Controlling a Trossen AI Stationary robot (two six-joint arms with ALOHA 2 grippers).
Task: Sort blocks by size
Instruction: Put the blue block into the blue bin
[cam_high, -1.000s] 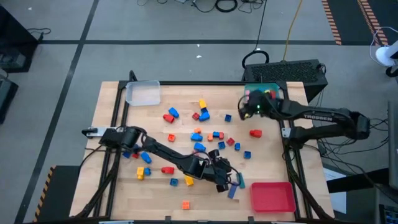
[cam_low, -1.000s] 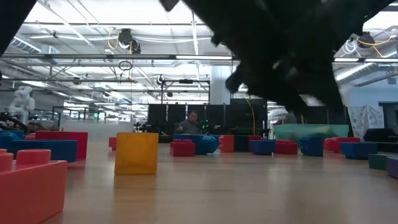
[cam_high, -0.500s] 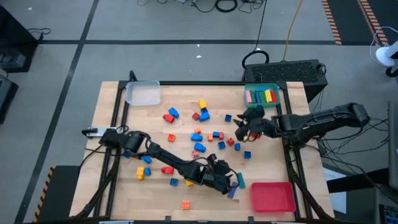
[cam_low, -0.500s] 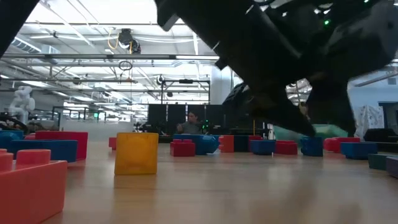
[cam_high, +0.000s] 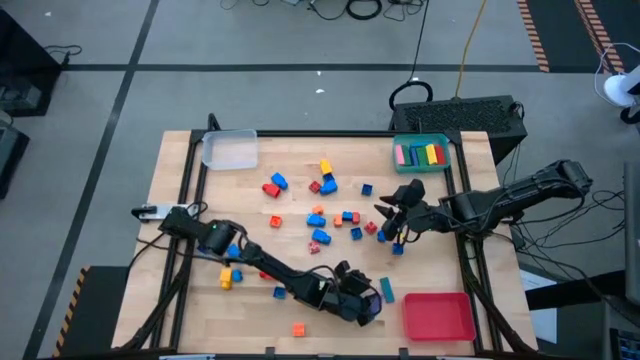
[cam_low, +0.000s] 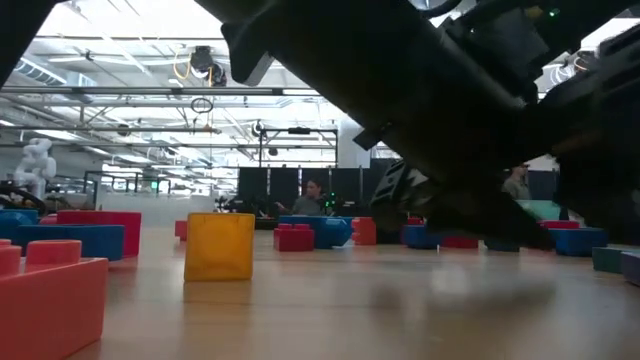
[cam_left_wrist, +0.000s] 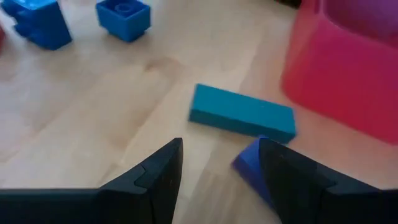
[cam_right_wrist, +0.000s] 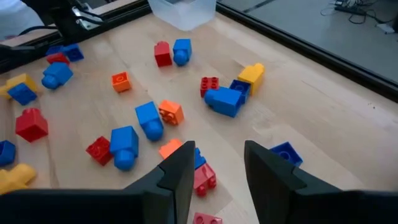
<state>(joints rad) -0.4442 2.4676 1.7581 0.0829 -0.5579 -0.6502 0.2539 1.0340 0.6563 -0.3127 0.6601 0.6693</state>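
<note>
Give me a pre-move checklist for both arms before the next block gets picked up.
1. Left tool open, nothing between its fingers: ok.
2. Left tool's target within reach: ok; the teal bar lies flat just ahead of it, beside the red tray.
3. Dark blue block near one left finger could be bumped: not ok.
4. Right tool open and empty: ok.
5. Right tool over the loose blocks: ok; a red brick and an orange piece sit just ahead of it.
6. Arms apart from each other: ok; the high view shows the left tool well clear of the right tool.
</note>
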